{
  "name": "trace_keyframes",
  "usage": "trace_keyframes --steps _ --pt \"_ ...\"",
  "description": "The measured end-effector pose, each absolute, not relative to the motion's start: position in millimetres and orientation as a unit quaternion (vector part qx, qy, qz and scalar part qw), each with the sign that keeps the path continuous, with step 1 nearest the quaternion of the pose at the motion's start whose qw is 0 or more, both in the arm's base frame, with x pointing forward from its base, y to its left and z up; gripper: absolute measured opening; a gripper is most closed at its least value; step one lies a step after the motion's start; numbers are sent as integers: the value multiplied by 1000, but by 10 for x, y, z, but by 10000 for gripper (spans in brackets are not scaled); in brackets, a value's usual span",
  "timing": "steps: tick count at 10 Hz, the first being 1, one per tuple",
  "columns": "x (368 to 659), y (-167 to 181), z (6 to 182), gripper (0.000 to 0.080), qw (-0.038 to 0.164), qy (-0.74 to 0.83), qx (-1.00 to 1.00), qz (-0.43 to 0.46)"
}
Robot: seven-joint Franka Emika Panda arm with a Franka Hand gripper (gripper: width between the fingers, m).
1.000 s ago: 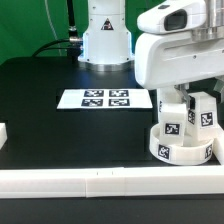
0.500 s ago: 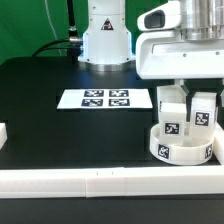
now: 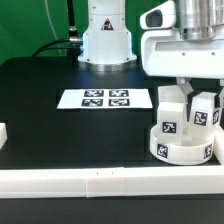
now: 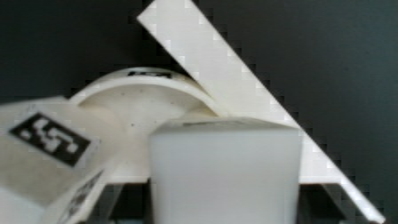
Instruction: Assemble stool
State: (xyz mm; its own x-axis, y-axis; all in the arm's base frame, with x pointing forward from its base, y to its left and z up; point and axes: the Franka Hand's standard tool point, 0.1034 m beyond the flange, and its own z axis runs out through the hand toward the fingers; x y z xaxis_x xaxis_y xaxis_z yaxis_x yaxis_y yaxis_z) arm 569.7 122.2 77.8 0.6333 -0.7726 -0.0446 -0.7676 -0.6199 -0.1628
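Stool seat sits on black worktop at exterior view's right, beside white border rail — legs upright on it. Tool above legs, mostly hidden — clamped on one. Marker board well apart.

Gripper at same height above the seat — rotated, leg turned with it
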Motion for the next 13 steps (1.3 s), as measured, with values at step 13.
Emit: trace_keyframes --steps 13 --pt "5694 1167 764 337 153 869 -469 37"
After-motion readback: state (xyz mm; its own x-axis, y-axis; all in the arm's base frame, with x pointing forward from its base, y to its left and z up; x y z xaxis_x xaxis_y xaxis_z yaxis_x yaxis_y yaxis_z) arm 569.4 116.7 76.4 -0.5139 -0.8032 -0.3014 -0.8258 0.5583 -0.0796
